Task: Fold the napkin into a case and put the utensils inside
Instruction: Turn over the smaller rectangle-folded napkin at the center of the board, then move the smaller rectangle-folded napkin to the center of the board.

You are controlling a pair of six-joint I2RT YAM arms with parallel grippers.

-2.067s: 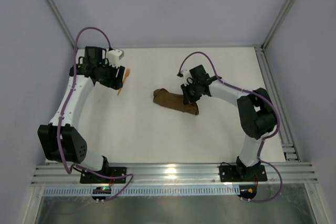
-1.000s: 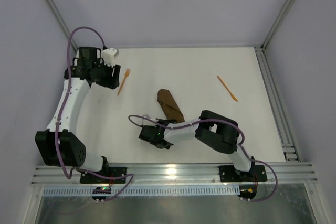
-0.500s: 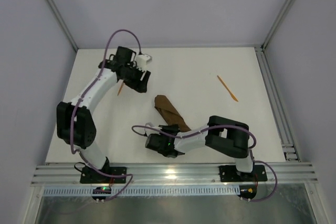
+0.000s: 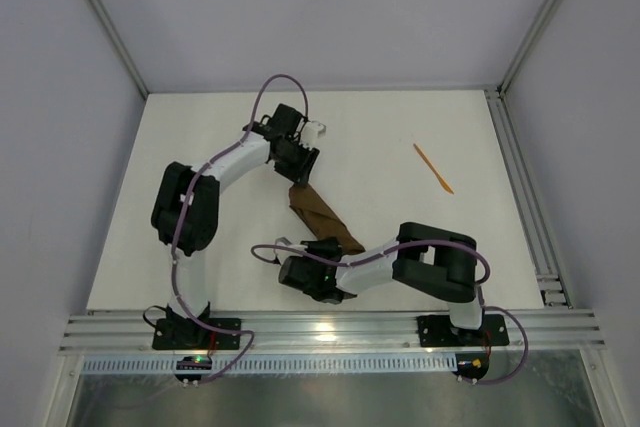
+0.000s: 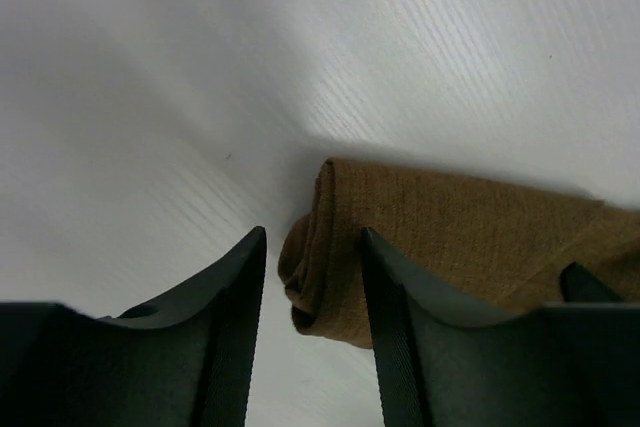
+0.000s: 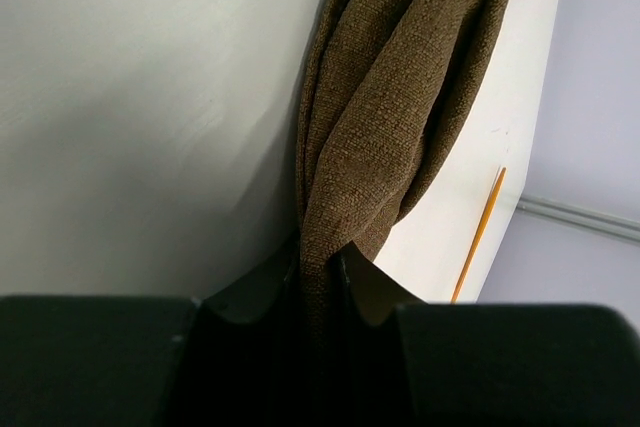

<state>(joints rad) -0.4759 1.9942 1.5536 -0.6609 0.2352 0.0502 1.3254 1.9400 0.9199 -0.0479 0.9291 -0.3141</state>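
Soft, limp napkin (image 4: 320,209) lies folded narrow midway across the table (image 4: 420,127); right gripper (image 6: 320,259) pinches its near end, left gripper (image 5: 313,237) straddles the rolled far end, jaws apart, not yet gripping it.

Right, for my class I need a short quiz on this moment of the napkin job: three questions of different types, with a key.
1. True or false: the right gripper is shut on the near end of the napkin.
2. Multiple choice: how many orange utensils are in plain sight in the top view? A) none B) one C) two
3. Fill the gap: the left gripper is at the napkin's far end with its jaws ____, one on either side of the rolled edge.

Key
1. True. The wrist view shows cloth pinched between the fingers.
2. B. It lies to the right of the napkin.
3. open
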